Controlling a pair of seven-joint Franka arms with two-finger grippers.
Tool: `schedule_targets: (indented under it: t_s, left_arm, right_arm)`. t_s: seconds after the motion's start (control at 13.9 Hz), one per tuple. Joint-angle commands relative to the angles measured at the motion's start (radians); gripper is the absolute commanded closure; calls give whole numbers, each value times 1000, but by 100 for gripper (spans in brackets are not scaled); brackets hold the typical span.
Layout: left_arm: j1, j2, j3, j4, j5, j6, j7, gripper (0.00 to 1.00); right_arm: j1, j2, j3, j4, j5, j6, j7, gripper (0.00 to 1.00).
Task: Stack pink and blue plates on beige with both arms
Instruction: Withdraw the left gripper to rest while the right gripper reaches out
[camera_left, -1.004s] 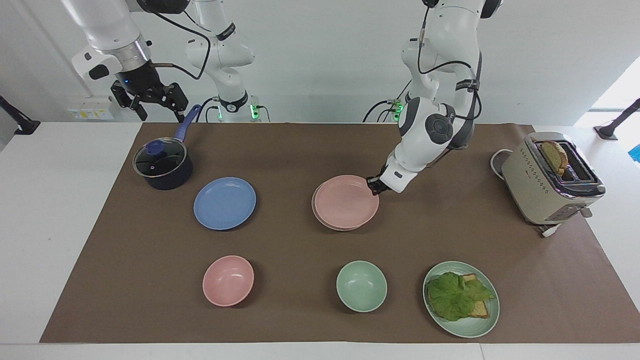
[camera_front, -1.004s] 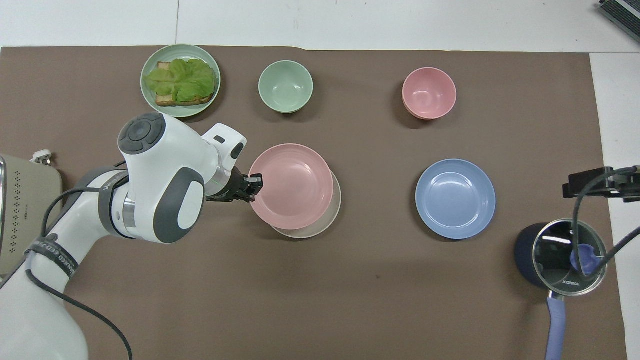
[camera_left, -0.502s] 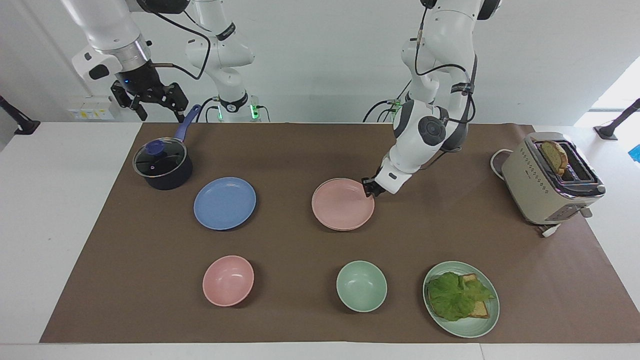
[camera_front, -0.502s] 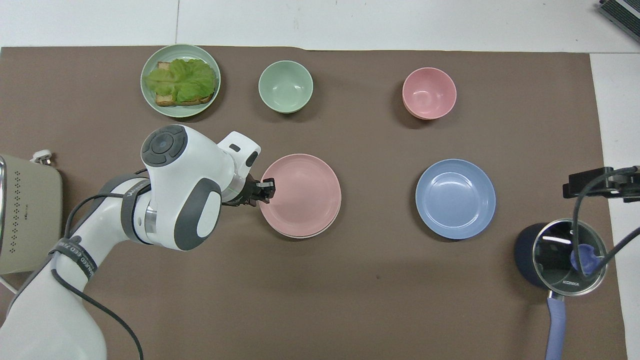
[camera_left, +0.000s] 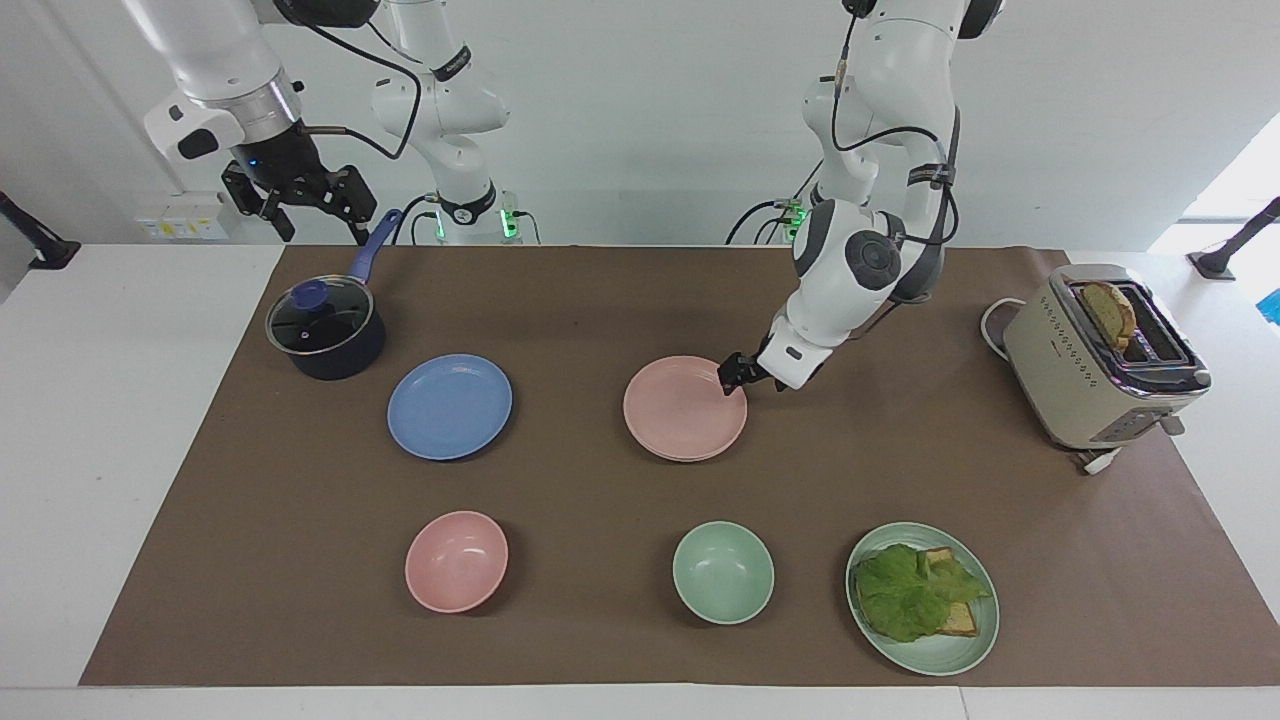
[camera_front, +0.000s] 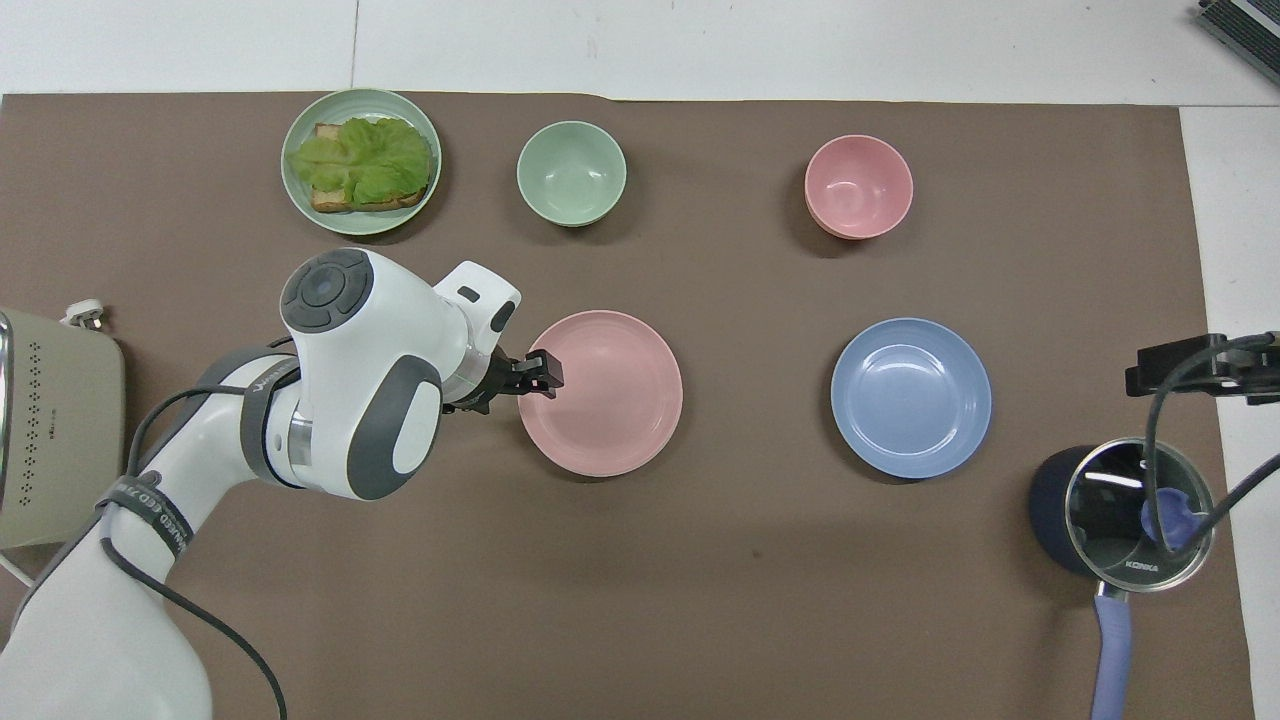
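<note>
The pink plate (camera_left: 680, 410) (camera_front: 610, 395) lies flat at the middle of the brown mat. It covers the beige plate, which is hidden beneath it. My left gripper (camera_left: 733, 376) (camera_front: 543, 368) is at the pink plate's rim on the left arm's side, open, just above the rim. The blue plate (camera_left: 449, 406) (camera_front: 910, 397) lies alone on the mat, toward the right arm's end. My right gripper (camera_left: 325, 232) waits open in the air beyond the pot, holding nothing.
A dark pot with a glass lid (camera_left: 325, 330) stands near the right arm's base. A pink bowl (camera_left: 456, 561), a green bowl (camera_left: 723, 572) and a green plate with lettuce and toast (camera_left: 922, 597) line the edge farthest from the robots. A beige toaster (camera_left: 1100, 355) stands at the left arm's end.
The left gripper lowered the tilted pink plate flat onto the beige plate, covering it, then let go. The right arm has not moved.
</note>
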Motion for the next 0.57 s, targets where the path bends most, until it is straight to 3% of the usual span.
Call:
schedule_targets:
  t_s: [0.0, 0.5]
  left_arm:
    - [84, -8, 2, 87, 106, -102, 40, 0]
    - [325, -30, 4, 173, 211, -235, 321, 0]
  right_arm:
    - [-3, -3, -3, 1, -4, 12, -25, 0]
    - [-11, 5, -7, 8, 7, 3, -33, 0]
